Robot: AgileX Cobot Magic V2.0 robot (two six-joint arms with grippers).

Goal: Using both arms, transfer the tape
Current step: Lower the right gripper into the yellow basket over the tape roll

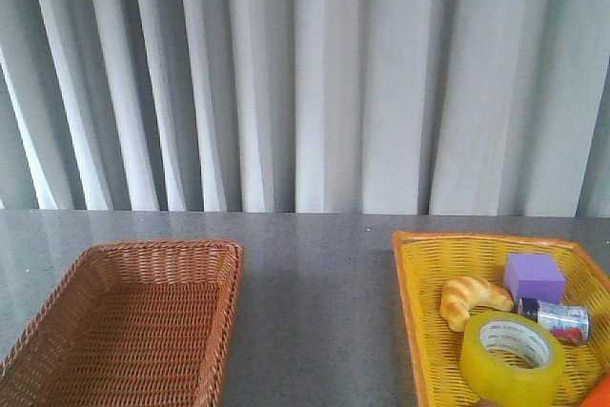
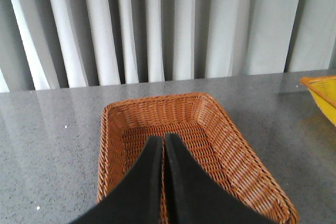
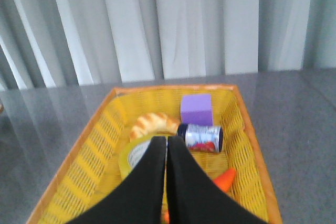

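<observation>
1. Grey speckled table (image 1: 315,283) is backed by pale curtains (image 1: 305,73).
2. Two baskets are seen: one brown wicker basket (image 1: 124,331), one yellow basket (image 1: 419,302).
3. One tape (image 1: 512,357) is laid in the yellow basket beside one croissant (image 1: 472,298).
4. Left gripper (image 2: 163,141) and right gripper (image 3: 166,142) are pressed closed, nothing held.

From the front camera I see neither of my arms; both stay outside that view. On the left wrist camera my left gripper (image 2: 163,141) has its two black fingers pressed together, only a thin seam between them, tips pointing forward and slightly down. On the right wrist camera my right gripper (image 3: 166,142) looks the same: fingers closed against each other, nothing held between them, angled forward and downward.
</observation>
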